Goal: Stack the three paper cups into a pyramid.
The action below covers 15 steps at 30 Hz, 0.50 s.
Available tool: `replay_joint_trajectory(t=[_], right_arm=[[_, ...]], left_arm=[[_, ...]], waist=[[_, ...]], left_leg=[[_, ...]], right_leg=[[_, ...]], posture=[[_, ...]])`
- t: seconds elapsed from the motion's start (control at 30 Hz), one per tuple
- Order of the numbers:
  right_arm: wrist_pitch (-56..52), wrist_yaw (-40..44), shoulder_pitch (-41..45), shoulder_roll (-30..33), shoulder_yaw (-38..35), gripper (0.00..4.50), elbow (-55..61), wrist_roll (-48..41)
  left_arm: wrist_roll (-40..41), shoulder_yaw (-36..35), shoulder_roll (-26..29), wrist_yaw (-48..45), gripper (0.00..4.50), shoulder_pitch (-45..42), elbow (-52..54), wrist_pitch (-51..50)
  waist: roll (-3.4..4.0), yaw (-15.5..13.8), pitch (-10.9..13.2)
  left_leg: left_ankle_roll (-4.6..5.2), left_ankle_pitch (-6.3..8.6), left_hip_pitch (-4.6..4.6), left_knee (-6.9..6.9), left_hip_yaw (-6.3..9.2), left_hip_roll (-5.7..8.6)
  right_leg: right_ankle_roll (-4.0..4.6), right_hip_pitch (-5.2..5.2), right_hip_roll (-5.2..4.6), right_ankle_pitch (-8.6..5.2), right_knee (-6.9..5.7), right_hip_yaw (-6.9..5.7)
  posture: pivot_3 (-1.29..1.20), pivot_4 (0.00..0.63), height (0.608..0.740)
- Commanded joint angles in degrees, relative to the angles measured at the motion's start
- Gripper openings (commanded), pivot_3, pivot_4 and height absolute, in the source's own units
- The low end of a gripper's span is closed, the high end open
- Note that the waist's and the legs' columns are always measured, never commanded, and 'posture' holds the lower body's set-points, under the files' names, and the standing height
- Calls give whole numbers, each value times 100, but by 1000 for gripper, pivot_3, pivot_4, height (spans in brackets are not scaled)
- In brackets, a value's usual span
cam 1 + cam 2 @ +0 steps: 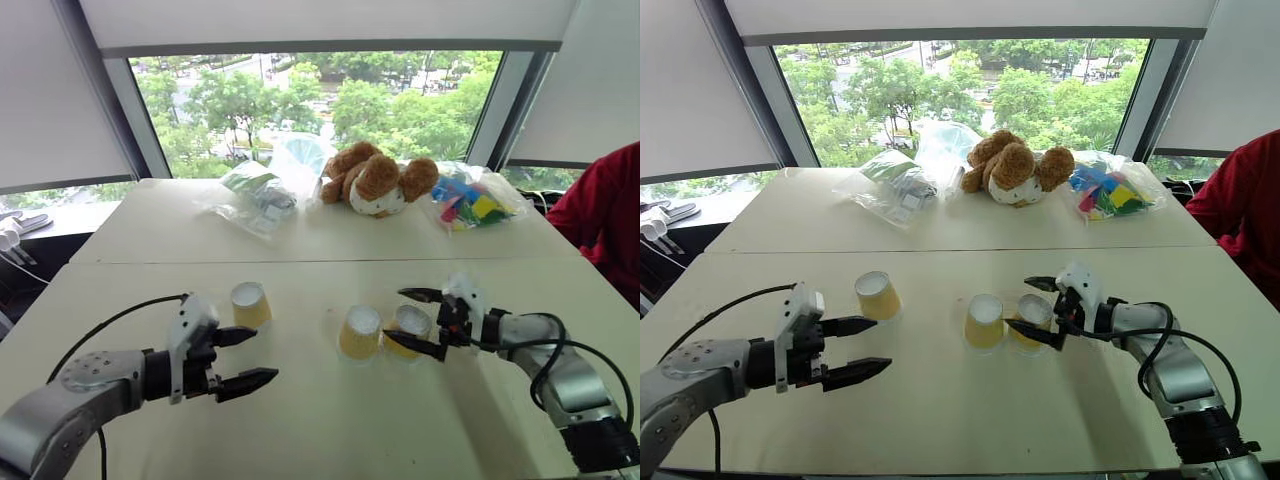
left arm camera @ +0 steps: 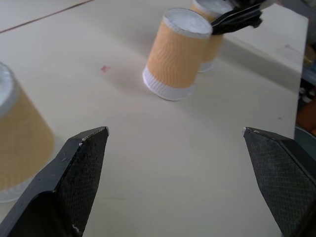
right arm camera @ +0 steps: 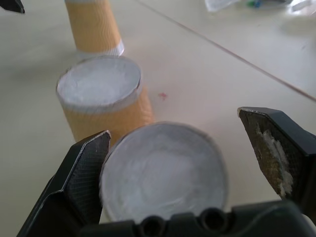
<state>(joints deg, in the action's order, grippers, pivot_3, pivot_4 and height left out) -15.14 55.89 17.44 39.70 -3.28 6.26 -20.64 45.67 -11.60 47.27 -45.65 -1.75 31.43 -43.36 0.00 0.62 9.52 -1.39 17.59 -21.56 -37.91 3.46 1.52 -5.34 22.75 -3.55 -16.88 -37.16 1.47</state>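
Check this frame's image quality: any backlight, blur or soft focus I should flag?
Eye views: bright window backlights the scene, table evenly lit, cup shadows faint. Right wrist view: nearest cup soft, close to the lens. Left wrist view: cup at the edge blurred, middle cup sharp.

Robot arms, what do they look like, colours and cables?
Both arms have silver-grey metal shells with black cables looping alongside. Each end effector, left and right, has a white housing and two black pointed fingers with cross-hatched pads.
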Motion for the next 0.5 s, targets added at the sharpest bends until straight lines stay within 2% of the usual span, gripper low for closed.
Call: replay_joint_trajectory(t=[0.03,0.13,0.27,0.37,0.5], right_arm=[[-705,-212,171,215,-563,4487,1015,-723],[-1567,-492,263,452,-922,4487,1705,-1347],[-2614,-828,697,750,-1324,4487,2131,-2289],[-3374,-925,887,1078,-1440,4487,2351,-2975],[-4004,-929,838,1399,-1303,4487,2680,-3596]], left_arm=[[220,-528,63,94,4500,-87,0,-42],[395,-1047,206,142,4500,-114,-204,-203],[370,-1389,538,-145,4500,-151,-563,-215],[-266,-1171,656,-195,4500,-245,-851,327],[-987,-466,345,-214,4500,-484,-1162,1069]], waist=[[1,-1,0],[0,3,0],[1,7,1],[2,-13,1],[-1,-51,1]], left_leg=[[0,0,-1,0,0,0],[1,0,0,0,2,-1],[1,0,-1,1,2,-2],[1,1,-2,1,1,-2],[2,1,-7,4,2,-1]], right_leg=[[0,1,0,0,0,0],[0,0,0,0,0,0],[0,1,0,0,0,0],[2,1,-1,-1,4,-1],[2,0,-6,-1,16,-2]], posture=[[0,150,740],[0,150,740],[0,150,740],[0,150,740],[0,150,740]])
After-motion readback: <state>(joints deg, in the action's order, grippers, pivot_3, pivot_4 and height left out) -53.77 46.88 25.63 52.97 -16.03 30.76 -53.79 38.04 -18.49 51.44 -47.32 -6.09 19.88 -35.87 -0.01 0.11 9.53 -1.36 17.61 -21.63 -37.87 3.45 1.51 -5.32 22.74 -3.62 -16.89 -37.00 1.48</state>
